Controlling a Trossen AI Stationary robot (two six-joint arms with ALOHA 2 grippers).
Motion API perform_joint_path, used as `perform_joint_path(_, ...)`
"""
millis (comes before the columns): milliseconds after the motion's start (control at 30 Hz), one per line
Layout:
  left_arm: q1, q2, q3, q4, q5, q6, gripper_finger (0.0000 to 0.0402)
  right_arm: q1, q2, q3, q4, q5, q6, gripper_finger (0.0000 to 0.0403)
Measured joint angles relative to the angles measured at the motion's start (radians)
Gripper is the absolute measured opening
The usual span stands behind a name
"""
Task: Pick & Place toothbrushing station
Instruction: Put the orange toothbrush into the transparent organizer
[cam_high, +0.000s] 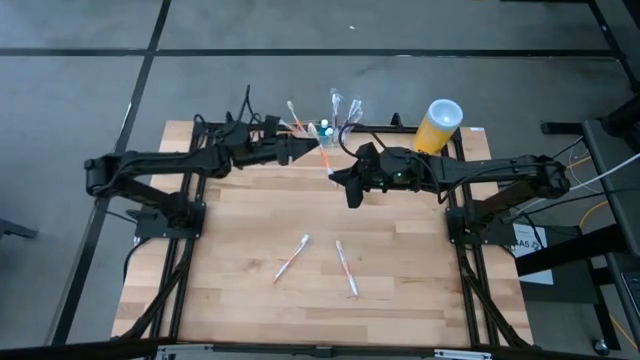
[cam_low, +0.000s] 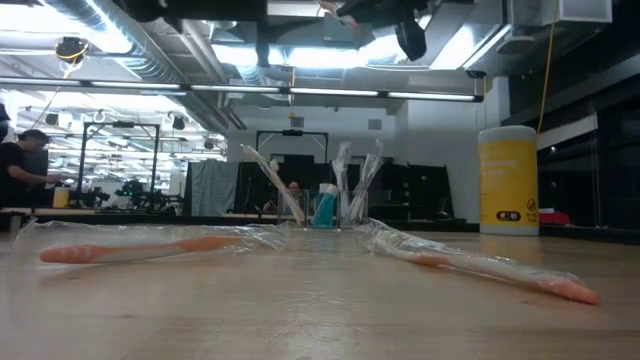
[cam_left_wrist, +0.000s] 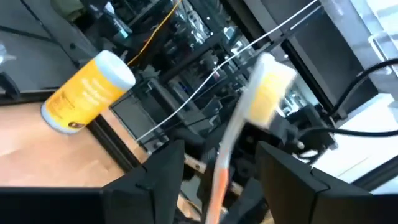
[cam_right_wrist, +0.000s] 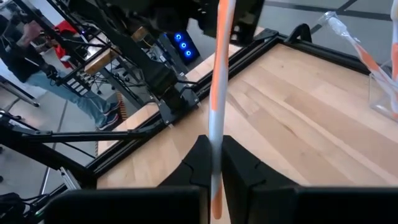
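Note:
An orange-and-white toothbrush in a clear wrapper is held above the table's far middle, with my right gripper shut on it. My left gripper is open and level. Its fingers stand on either side of that toothbrush without touching it. In the high view the two grippers meet nose to nose. The see-through toothbrushing station stands at the far edge. Wrapped brushes and a teal tube stand upright in it. My right gripper pinches the toothbrush's handle between its two shut fingers, near the orange lower end. The fingers lie across the handle. The brush slants toward the far left in the hold, its long part rising above the fingers, clear of the table.
Two more wrapped toothbrushes lie flat on the wooden table nearer the front. A yellow cylinder with a white top stands at the far right. Black frame rails run along both sides. A person shows far off in the room.

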Motion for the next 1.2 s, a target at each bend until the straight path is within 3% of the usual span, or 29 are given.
perform_joint_path(200, 0.008, 0.06, 0.079, 0.027, 0.01, 0.041, 0.0145, 0.0, 0.0, 0.0, 0.005, 0.0, 0.0, 0.0016)
perform_joint_path(400, 0.015, 0.096, 0.11, 0.016, 0.043, 0.05, 0.0018, -0.001, -0.001, 0.0, 0.034, 0.008, 0.004, 0.0016)
perform_joint_path(633, 0.03, 0.072, 0.11, 0.022, 0.008, 0.079, 0.001, 0.003, -0.001, 0.0, 0.114, -0.01, -0.004, 0.0021)
perform_joint_path(833, 0.101, 0.008, 0.112, -0.032, 0.0, 0.125, 0.0009, 0.008, 0.0, 0.0, 0.196, -0.008, -0.011, 0.0094)
perform_joint_path(1033, 0.202, -0.101, 0.11, -0.268, -0.099, 0.295, 0.0009, 0.024, -0.013, 0.0, 0.284, -0.042, -0.01, 0.0136)
perform_joint_path(1200, 0.249, -0.133, 0.11, -0.318, -0.183, 0.496, 0.0009, 0.027, -0.052, 0.001, 0.291, 0.034, -0.034, 0.0144)
